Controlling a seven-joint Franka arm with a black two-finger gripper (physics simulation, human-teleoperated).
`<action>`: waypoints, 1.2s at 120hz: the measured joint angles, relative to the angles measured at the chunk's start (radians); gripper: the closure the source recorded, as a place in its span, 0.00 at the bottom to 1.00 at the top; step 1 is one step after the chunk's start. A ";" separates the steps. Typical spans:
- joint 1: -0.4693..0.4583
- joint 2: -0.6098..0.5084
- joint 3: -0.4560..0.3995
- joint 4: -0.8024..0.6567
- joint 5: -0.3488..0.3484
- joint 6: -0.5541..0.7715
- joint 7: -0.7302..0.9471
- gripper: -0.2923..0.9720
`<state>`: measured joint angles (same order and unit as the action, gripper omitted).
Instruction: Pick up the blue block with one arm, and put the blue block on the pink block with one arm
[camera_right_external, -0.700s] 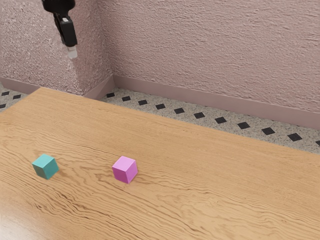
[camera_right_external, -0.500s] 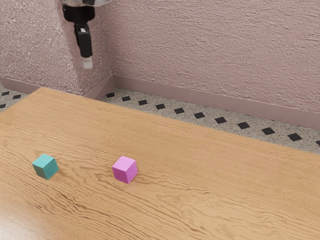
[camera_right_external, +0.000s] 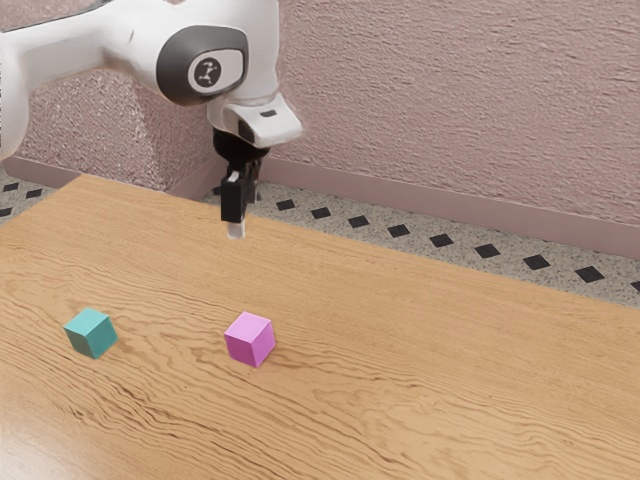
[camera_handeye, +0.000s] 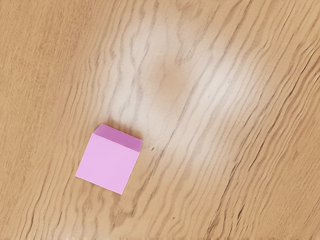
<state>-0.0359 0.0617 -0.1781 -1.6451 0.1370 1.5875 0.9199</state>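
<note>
Wood-grained counter (camera_right_external: 450, 380), two cubes: the blue block (camera_right_external: 90, 332) rests flat toward the exterior view's left, well apart from the pink block (camera_right_external: 250, 338). Our fingers (camera_right_external: 234, 212) hang in the air above and behind the pink block, carrying nothing (seen edge-on, so we cannot tell whether they are apart or together). Our wrist view looks down on the pink block.

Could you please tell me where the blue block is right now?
The blue block rests on the wooden table at the exterior view's left, with the pink block its nearest neighbour, apart from it toward the exterior view's right.
</note>
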 joint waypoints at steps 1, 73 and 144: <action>0.007 0.000 0.007 -0.005 -0.001 0.005 0.009 0.23; 0.270 0.075 0.121 -0.064 -0.023 0.160 0.539 0.23; 0.495 0.031 0.121 -0.368 -0.095 0.414 0.888 0.23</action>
<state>0.4588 0.0927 -0.0568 -2.0133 0.0419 2.0015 1.8081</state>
